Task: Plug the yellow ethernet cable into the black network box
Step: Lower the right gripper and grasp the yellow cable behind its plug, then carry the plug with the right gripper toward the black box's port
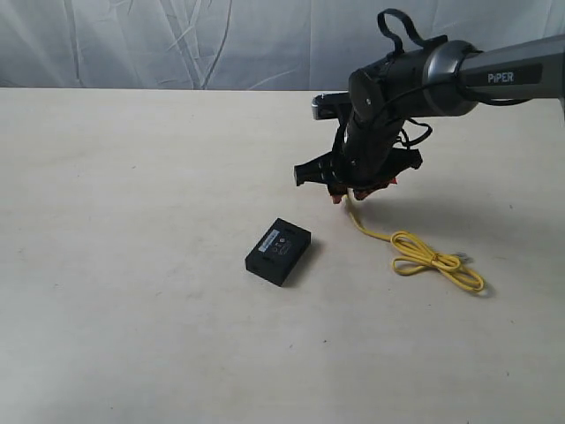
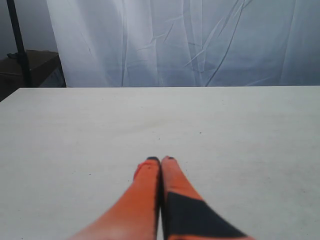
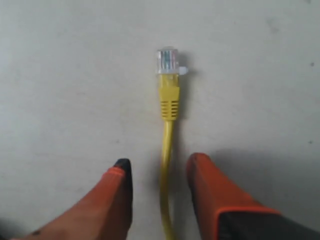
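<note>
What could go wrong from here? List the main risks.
1. The right gripper straddles the yellow ethernet cable behind its plug; gripped there, the plug may droop or twist off line.
2. The black network box lies unheld, and the left gripper is shut with no box in its view; pushing could slide it.
3. The cable's knot may drag.

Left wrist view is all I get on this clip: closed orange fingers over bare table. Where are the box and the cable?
Observer: The black network box lies flat near the middle of the table in the exterior view, with nothing touching it.
Reviewer: And the cable?
Observer: The yellow ethernet cable lies to the right of the box, apart from it, with a loose knot in it.
Reviewer: Is the right arm holding it?
Observer: Not yet. The right gripper is open, straddling the cord just behind the clear plug.
</note>
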You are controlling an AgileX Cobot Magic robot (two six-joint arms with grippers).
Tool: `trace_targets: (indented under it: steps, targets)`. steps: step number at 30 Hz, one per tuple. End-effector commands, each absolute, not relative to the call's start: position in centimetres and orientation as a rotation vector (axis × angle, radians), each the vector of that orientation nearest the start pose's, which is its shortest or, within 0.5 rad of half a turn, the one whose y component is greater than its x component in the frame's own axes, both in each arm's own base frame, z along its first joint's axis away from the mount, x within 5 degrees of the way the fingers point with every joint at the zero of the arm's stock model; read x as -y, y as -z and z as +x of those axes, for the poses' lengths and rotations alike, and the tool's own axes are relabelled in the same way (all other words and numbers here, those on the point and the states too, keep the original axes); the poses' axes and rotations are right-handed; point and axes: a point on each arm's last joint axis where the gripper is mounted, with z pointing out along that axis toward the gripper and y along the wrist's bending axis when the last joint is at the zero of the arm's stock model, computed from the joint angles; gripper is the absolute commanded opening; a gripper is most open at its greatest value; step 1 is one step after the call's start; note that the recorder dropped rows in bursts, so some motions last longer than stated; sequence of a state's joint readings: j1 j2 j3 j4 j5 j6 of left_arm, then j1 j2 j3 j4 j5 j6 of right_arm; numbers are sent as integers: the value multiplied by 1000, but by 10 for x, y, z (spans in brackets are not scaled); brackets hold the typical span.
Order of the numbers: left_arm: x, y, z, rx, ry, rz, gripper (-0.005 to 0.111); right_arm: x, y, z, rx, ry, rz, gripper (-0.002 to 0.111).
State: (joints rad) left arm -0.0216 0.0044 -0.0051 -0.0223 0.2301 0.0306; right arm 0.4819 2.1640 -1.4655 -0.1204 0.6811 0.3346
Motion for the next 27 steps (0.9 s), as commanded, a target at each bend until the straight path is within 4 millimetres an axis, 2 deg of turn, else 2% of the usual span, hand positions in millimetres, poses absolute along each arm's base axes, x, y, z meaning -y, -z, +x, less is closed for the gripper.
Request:
trace_targets:
  steps: [1, 3, 5, 9, 13, 19, 22, 24, 27]
  targets:
    - [2, -192, 55, -1715, 15, 28, 0, -194, -111, 389, -2849, -21, -333, 38]
    - [2, -192, 55, -1715, 15, 28, 0, -194, -110, 389, -2851, -20, -333, 38]
    - [2, -192, 55, -1715, 15, 28, 0, -193, -110, 388, -2853, -19, -333, 32]
    - [2, -192, 55, -1715, 15, 28, 0, -192, -110, 387, -2865, 10, -349, 0]
    - [2, -192, 55, -1715, 15, 28, 0, -186, -119, 385, -2871, 96, -400, 0]
    - [2, -192, 55, -1715, 15, 28, 0, -173, -156, 376, -2832, 241, -630, 0]
    - [2, -192, 55, -1715, 15, 28, 0, -167, -169, 362, -2786, 230, -722, 0]
    - [2, -192, 55, -1715, 15, 28, 0, -162, -173, 351, -2758, 215, -760, 0]
    - [2, -192, 55, -1715, 15, 28, 0, -155, -177, 333, -2703, 196, -908, 0]
